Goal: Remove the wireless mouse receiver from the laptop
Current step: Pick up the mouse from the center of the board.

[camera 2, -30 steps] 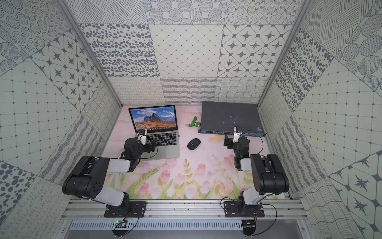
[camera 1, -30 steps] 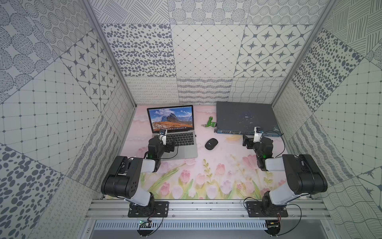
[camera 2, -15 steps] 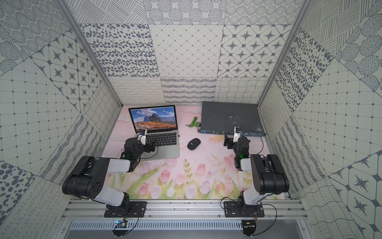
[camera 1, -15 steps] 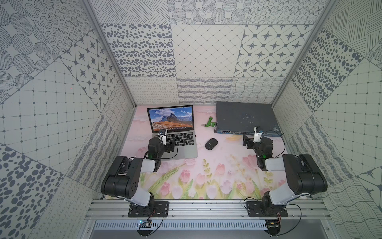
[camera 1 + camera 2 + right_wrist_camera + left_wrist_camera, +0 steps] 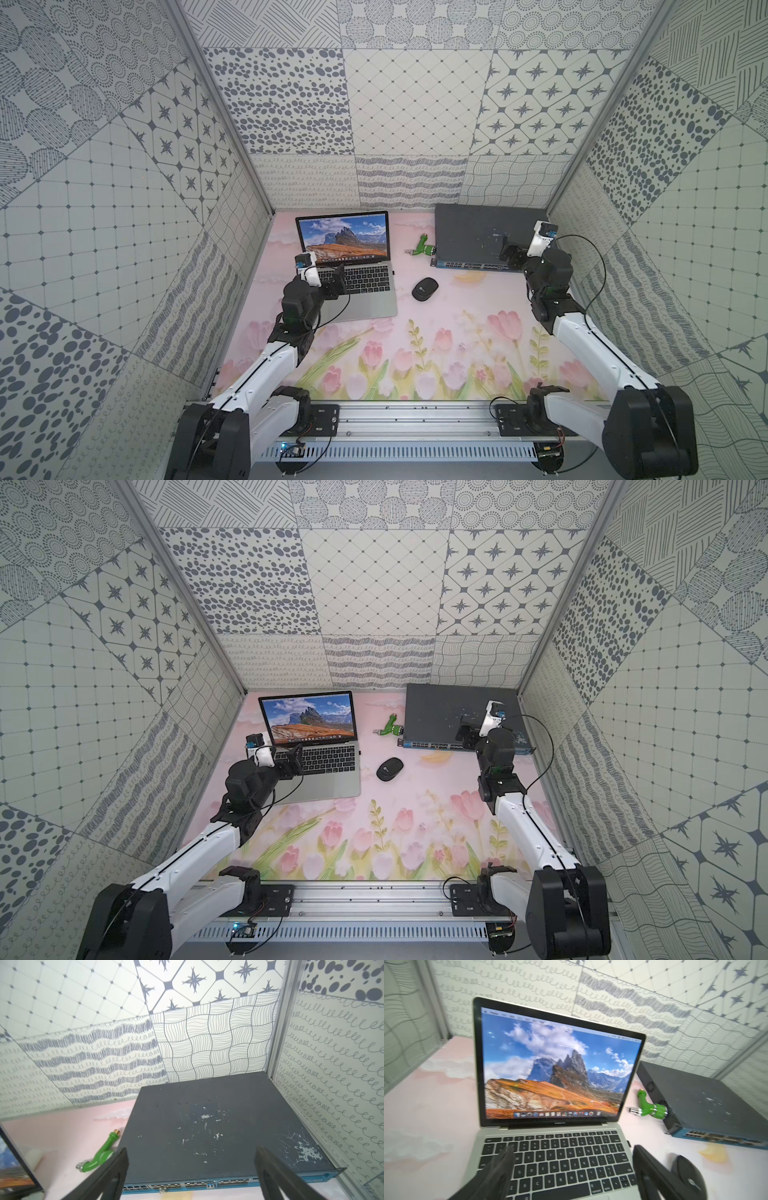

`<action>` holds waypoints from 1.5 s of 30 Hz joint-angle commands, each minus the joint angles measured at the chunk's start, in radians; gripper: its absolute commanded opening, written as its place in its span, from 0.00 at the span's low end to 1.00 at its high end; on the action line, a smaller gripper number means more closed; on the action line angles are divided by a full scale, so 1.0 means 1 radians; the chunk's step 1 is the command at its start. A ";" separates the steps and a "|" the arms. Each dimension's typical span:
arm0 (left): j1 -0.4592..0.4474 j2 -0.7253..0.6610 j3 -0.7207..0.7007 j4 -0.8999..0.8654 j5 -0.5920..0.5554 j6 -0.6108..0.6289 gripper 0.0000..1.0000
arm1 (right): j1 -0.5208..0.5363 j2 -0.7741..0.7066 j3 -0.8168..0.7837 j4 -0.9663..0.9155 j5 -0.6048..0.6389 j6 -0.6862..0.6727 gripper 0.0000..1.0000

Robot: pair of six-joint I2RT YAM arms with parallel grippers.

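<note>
The wireless mouse receiver point(image 5: 628, 1143) is a tiny black stub jutting from the right edge of the laptop point(image 5: 550, 1084), which sits toward the far left corner of the tabletop point(image 5: 436, 332). The left hand point(image 5: 573, 1150) hovers over the keyboard point(image 5: 560, 1159), spread wide and empty. To do this well, I judge it should shift past the laptop's right edge, drop level with the stub, pinch it squarely and pull straight outward, not upward. The black mouse point(image 5: 689, 1178) crowds that side. The right hand point(image 5: 191, 1153), open and empty, hangs over the network switch point(image 5: 207, 1126) in the far right corner. The tabletop is a pink tulip-print mat, boxed in by patterned grey-and-white walls point(image 5: 415, 104).
</note>
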 commanded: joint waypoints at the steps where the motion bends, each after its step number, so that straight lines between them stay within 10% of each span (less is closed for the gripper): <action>1: -0.221 0.057 0.176 -0.311 0.063 0.092 0.85 | 0.003 -0.035 -0.020 -0.223 -0.075 0.103 0.97; 9: -0.525 0.501 0.706 -0.793 0.083 0.366 0.86 | 0.003 -0.103 -0.075 -0.275 -0.110 0.114 0.97; 23: -0.563 1.160 1.560 -1.530 0.134 0.480 0.86 | 0.001 -0.094 -0.104 -0.274 -0.113 0.124 0.97; 45: -0.529 1.440 1.719 -1.632 0.035 0.421 0.92 | 0.001 -0.066 -0.118 -0.244 -0.185 0.143 0.97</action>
